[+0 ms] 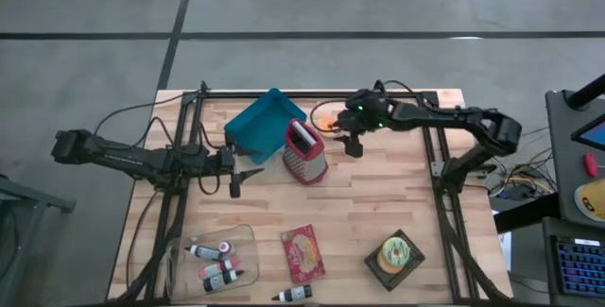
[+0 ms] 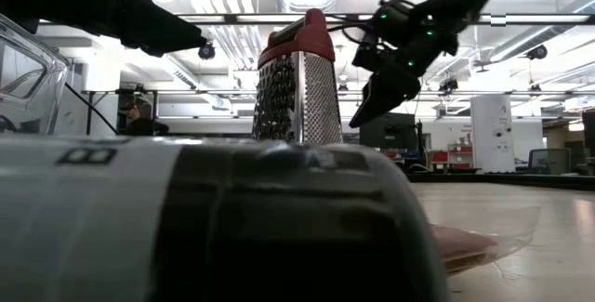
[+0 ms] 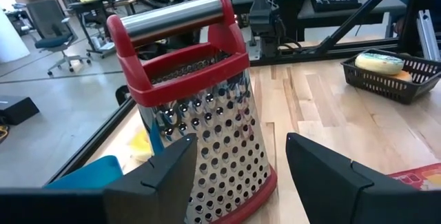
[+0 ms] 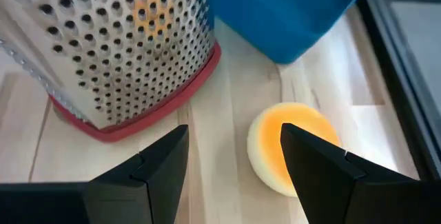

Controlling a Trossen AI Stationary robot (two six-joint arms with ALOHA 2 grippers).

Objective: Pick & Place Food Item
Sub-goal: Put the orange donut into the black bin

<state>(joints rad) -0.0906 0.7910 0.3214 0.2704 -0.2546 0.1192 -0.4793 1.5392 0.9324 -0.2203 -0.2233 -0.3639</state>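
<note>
A round yellow-orange food item [image 4: 293, 148] [image 1: 326, 119] lies on the wooden table, beside the tilted blue bin [image 1: 264, 122] and behind the red-framed box grater [image 1: 305, 151]. My right gripper [image 4: 234, 158] [image 1: 352, 144] hangs open above the table, slanting down; the food item shows just past one fingertip, and nothing is between the fingers. My left gripper [image 3: 241, 169] [image 1: 236, 184] waits open near the table's left side, facing the grater [image 3: 200, 107].
A black basket [image 1: 395, 256] holding a round yellow-green item stands at the near right. A red packet [image 1: 302, 253] lies near the front middle. At the near left is a clear tray [image 1: 216, 258] with small bottles; one more bottle [image 1: 293, 294] lies at the front edge.
</note>
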